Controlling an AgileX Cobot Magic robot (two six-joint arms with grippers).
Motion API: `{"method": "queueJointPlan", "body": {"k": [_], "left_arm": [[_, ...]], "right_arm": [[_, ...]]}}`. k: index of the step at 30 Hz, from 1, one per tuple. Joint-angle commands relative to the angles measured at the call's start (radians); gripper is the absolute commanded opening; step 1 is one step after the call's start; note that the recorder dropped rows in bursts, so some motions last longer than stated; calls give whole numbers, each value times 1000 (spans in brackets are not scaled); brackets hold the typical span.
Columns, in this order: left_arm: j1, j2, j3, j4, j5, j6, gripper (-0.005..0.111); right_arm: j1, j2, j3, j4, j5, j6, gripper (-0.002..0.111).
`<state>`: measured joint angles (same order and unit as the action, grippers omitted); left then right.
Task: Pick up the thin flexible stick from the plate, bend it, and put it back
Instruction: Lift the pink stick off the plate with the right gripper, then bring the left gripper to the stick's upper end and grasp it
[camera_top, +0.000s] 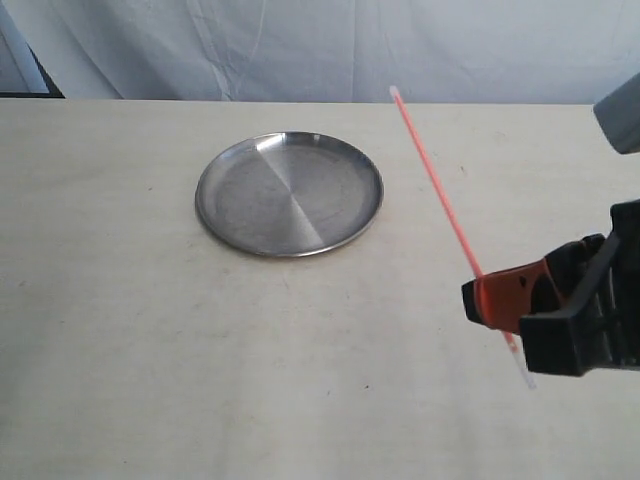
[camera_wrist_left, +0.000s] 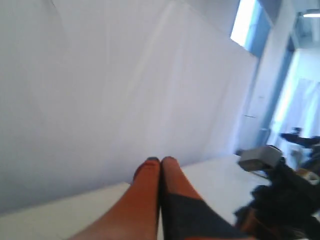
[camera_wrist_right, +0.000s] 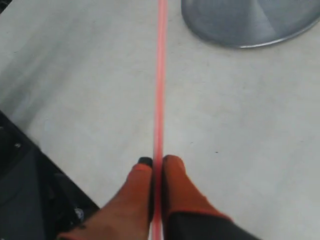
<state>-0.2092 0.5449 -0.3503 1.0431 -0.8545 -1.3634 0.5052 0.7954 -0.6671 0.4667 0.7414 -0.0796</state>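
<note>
Your right hand (camera_top: 472, 300) pinches the straight stick (camera_top: 432, 180) at the frame's right, apart from the plate (camera_top: 290, 195). Your left hand (camera_wrist_left: 160, 161) is pressed together.

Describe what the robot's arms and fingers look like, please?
Both the left gripper and the right gripper have two slim orange-red fingers with rounded tips, turning black toward the base. In the exterior view, the right one sits on a blocky black housing, with a grey box above it.
</note>
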Motion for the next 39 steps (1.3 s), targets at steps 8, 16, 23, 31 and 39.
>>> {"method": "queueJointPlan", "body": {"k": [8,16,23,31,39], "left_arm": [[-3,562,-45,259,-367,-528,13],[-77,585,-52,8,-367,-490,58],[-284,585,-130,-26,-138,-487,60],[-430,585,-219,11,141,-423,60],[-452,656,-290,7,223,-423,60]], "right_arm": [[-5,-63,171,363,-145,-287,-1],[-5,-63,192,466,-231,-340,-1],[-3,22,192,656,-237,-534,-1],[-3,67,192,825,-214,-748,-1],[-3,67,192,896,-149,-818,-1]]}}
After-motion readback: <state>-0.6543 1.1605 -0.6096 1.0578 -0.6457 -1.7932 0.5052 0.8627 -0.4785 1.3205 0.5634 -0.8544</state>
